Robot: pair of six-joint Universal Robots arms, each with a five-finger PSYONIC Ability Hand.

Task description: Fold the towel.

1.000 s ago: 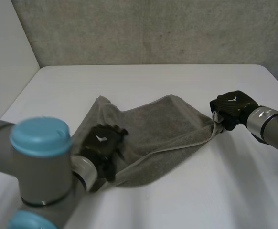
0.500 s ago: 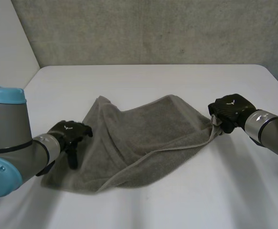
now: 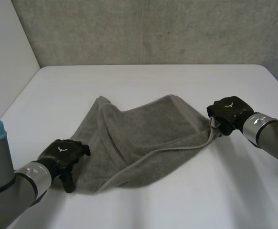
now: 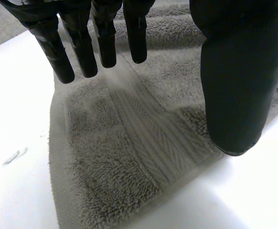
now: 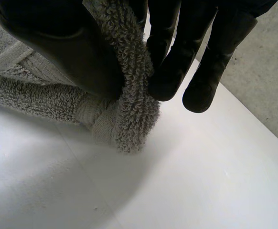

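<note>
A grey towel (image 3: 139,138) lies rumpled and partly doubled over in the middle of the white table (image 3: 177,81). My left hand (image 3: 62,155) hovers at its near left corner. In the left wrist view its fingers (image 4: 81,43) hang straight and apart from the thumb over that corner (image 4: 129,157), holding nothing. My right hand (image 3: 227,114) is at the towel's right corner, which is lifted a little off the table. The right wrist view shows that corner (image 5: 129,95) pinched between the thumb and curled fingers (image 5: 210,57).
A rough grey wall (image 3: 153,28) runs along the table's far edge, and a pale wall (image 3: 5,62) stands at the left. Bare tabletop lies all round the towel.
My left arm swung back and left, carrying the hand off the towel's middle to its near left corner. The right hand kept its pinch and shifted slightly left.
</note>
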